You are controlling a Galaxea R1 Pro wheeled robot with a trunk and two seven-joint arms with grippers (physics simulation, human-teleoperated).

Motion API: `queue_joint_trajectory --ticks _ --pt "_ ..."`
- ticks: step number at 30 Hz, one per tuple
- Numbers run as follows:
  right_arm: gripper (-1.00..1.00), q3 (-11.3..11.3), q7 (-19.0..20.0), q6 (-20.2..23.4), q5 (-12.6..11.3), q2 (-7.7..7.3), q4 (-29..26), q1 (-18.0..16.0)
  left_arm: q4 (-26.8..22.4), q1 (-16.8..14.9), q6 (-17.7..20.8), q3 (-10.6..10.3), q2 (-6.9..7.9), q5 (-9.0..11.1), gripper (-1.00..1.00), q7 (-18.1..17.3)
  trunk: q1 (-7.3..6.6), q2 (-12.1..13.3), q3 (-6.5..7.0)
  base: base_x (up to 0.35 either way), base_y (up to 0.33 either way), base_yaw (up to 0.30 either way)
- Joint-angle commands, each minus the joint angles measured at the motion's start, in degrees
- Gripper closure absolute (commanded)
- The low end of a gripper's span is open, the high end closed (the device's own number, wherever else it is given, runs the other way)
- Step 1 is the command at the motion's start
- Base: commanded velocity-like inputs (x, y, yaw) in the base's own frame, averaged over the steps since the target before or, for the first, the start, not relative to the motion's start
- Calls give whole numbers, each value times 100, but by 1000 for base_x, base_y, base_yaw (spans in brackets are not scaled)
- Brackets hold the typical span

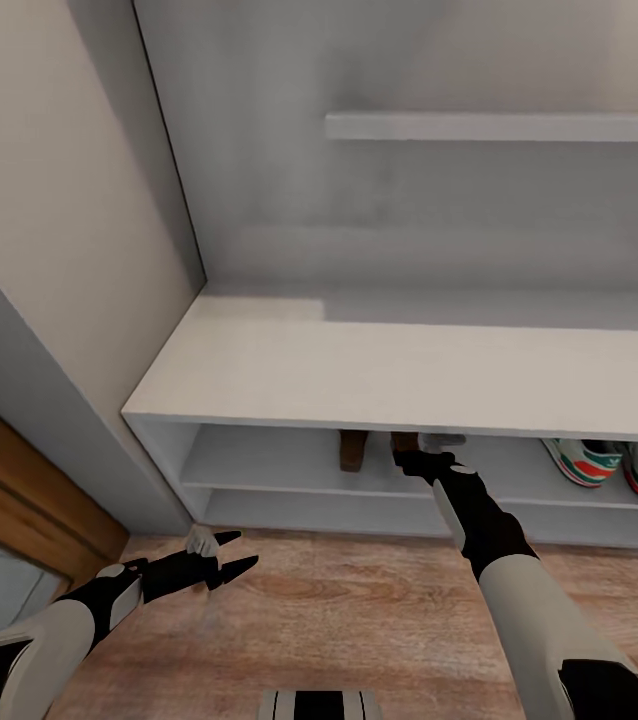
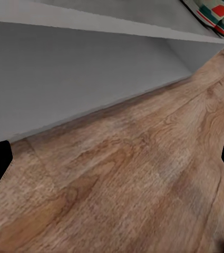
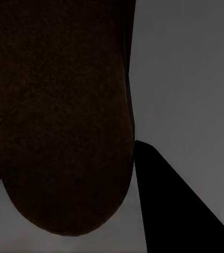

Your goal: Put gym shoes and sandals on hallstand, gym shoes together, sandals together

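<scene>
We saw the hallstand (image 1: 289,375) ahead of us, its pale grey top bare and its open shelves below. On the upper of those shelves the two gym shoes (image 1: 614,467) sat side by side toward our right, heels outward, their green stripes and red-orange patches plain; the left wrist view caught a corner of them (image 2: 217,13) too. Further left on the same shelf stood one sandal (image 1: 353,450), a dark brown shape under the top's front edge.

Our right hand (image 1: 411,455) reached into that shelf, just beside the first sandal, with the second sandal (image 1: 403,441) at its tips — the right wrist view showed a dark brown sole (image 3: 61,116) between the black fingers (image 3: 175,200), pressed close to the lens. We took it as gripped, though the contact itself was hard to make out.

Our left hand (image 1: 237,557) hung low over the corridor floor (image 1: 359,610), fingers spread and holding nothing — well apart from the shoes
</scene>
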Motion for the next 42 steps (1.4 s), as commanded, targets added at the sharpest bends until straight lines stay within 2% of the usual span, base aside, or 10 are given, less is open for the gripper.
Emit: queue_joint_trajectory --ticks 1,42 --pt "100 -16 -6 35 -10 6 -10 -1 2 -3 -24 40 0 -39 -100 -13 0 -2 -4 60 0 0" --pt "100 -16 -6 35 -10 6 -10 -1 2 -3 -24 40 0 -39 -100 -13 0 -2 -4 18 7 0"
